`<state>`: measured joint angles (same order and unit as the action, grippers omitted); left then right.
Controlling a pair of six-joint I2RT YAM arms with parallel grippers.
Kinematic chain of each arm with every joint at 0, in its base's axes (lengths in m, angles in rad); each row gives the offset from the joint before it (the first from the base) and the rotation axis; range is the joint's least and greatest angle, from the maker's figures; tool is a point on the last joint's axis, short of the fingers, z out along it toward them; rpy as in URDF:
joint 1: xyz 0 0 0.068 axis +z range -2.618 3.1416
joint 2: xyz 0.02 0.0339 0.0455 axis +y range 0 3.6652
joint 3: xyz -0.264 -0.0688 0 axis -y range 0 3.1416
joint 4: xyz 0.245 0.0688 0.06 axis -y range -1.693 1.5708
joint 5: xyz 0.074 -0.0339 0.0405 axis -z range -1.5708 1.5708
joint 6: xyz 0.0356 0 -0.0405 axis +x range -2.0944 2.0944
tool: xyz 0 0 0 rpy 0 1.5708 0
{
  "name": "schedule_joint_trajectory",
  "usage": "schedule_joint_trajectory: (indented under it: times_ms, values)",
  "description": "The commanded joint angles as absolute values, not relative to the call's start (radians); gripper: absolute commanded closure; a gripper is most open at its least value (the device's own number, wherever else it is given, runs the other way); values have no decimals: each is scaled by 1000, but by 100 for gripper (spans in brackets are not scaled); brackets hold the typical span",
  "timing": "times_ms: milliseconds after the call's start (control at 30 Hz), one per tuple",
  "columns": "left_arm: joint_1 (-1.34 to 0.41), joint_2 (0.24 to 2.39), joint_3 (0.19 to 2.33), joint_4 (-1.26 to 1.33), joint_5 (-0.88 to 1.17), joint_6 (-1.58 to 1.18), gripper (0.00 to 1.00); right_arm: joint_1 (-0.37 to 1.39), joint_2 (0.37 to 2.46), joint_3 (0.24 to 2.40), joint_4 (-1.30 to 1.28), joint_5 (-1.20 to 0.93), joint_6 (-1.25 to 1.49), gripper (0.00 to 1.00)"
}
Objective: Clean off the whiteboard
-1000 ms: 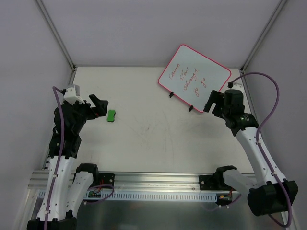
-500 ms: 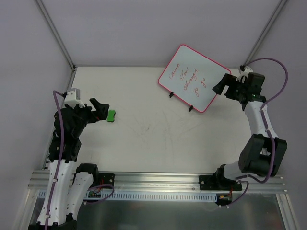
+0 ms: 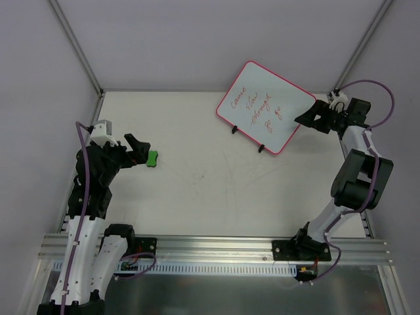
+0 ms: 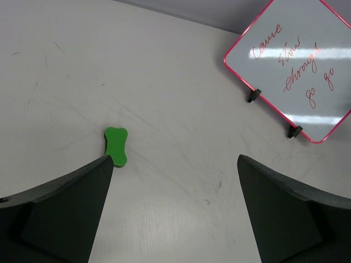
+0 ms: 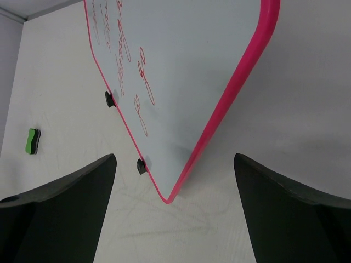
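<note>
The whiteboard (image 3: pixel 266 106), white with a pink-red frame, two black feet and red handwriting, stands at the back right of the table. It also shows in the left wrist view (image 4: pixel 293 71) and close up in the right wrist view (image 5: pixel 181 71). My right gripper (image 3: pixel 310 117) is open at the board's right edge, the jaws standing either side of its corner (image 5: pixel 174 192) without touching. A green bone-shaped eraser (image 3: pixel 153 158) lies at the left, also seen in the left wrist view (image 4: pixel 116 146). My left gripper (image 3: pixel 139 149) is open and empty, just left of the eraser.
The white table (image 3: pixel 210 190) has grey walls on three sides. The metal rail (image 3: pixel 216 252) with both arm bases runs along the near edge. Faint scuff marks cross the table's middle.
My right arm has swung from the board's lower right up to its right edge, the open gripper now facing the board's corner. My left gripper has shifted slightly near the eraser.
</note>
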<state>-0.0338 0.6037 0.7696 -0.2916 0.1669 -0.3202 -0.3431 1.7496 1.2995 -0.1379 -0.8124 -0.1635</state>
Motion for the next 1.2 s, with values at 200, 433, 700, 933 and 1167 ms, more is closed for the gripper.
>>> schedule_joint_trajectory:
  times_ms: [200, 433, 700, 933, 1167]
  values:
    - [-41, 646, 795, -287, 158, -281, 1, -360, 1888, 1374, 52, -985, -132, 9]
    - [-41, 683, 816, -287, 153, -275, 1, -359, 2011, 1460, 121, -1071, -66, 16]
    - [-41, 709, 825, -290, 152, -268, 1, -351, 2082, 1517, 184, -1130, -8, 26]
    - [-41, 721, 827, -291, 161, -272, 1, -327, 2120, 1548, 219, -1149, 40, 33]
    - [-41, 707, 825, -298, 161, -268, 1, -308, 2151, 1563, 267, -1160, 92, 43]
